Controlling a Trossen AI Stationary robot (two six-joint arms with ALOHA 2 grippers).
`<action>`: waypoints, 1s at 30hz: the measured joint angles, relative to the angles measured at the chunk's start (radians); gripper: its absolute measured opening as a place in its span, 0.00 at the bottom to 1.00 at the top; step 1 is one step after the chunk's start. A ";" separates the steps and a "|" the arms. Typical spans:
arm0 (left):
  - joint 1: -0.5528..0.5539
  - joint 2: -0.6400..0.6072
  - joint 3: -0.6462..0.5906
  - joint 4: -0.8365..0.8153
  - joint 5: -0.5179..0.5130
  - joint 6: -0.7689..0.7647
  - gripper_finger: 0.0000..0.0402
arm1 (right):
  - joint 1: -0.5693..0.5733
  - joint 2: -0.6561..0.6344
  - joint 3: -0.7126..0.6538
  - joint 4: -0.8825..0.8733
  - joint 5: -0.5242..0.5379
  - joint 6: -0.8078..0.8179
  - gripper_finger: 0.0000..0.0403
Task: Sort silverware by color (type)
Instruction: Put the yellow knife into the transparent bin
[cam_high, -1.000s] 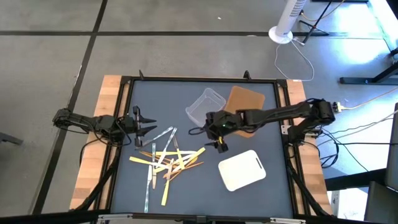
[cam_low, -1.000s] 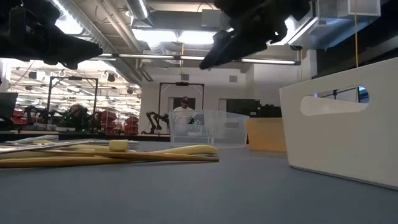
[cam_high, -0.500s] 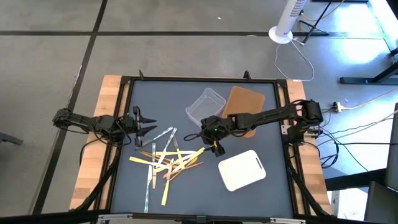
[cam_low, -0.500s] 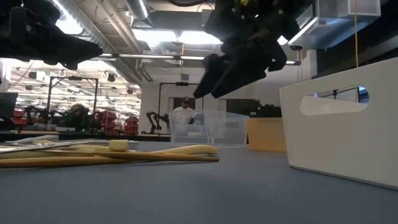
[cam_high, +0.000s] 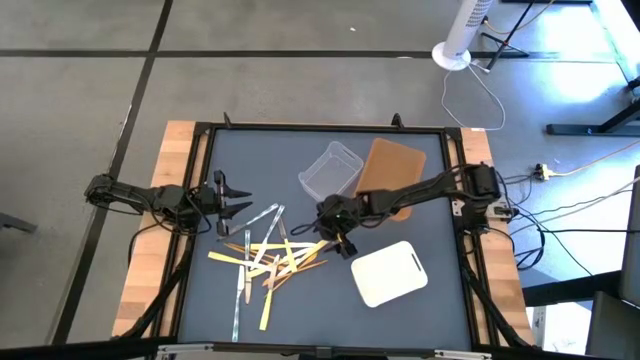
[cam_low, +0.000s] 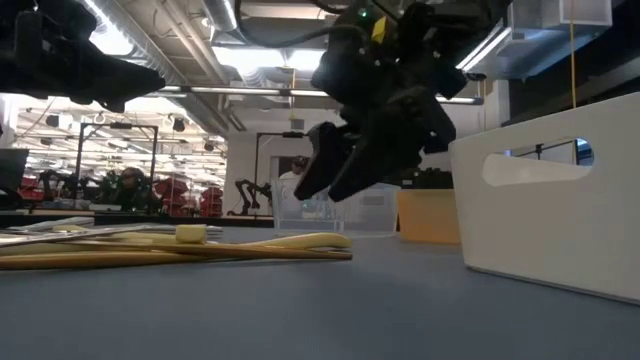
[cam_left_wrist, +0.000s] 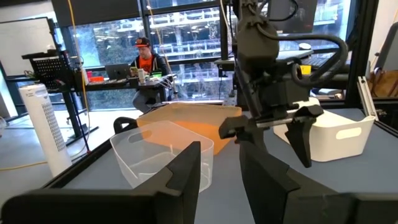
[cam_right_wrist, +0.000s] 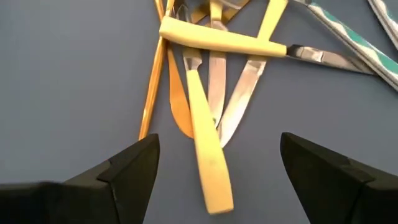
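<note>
Right gripper (cam_high: 340, 238) poised, fingers wide apart and empty, above the silverware (cam_high: 268, 262) heaped on the mat's left-centre.

The pale yellow handles lie crossed over silver blades and orange-brown sticks, so a closing pinch could likely catch 2 pieces or drag the heap. Left gripper (cam_high: 240, 197) waits beside the pile, fingers partly apart, holding nothing. No readable brand or label shows anywhere.

Right gripper (cam_high: 336, 242) jaws wide, low.
</note>
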 joint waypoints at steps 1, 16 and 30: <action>0.000 0.000 0.000 0.000 0.000 0.000 0.26 | 0.000 0.001 -0.001 -0.001 0.000 0.000 0.79; 0.000 0.000 0.000 0.000 0.000 0.000 0.26 | 0.050 0.000 0.085 -0.141 0.103 0.006 0.79; 0.000 0.000 0.000 0.000 -0.001 0.000 0.26 | 0.096 0.046 0.290 -0.422 0.319 0.000 0.79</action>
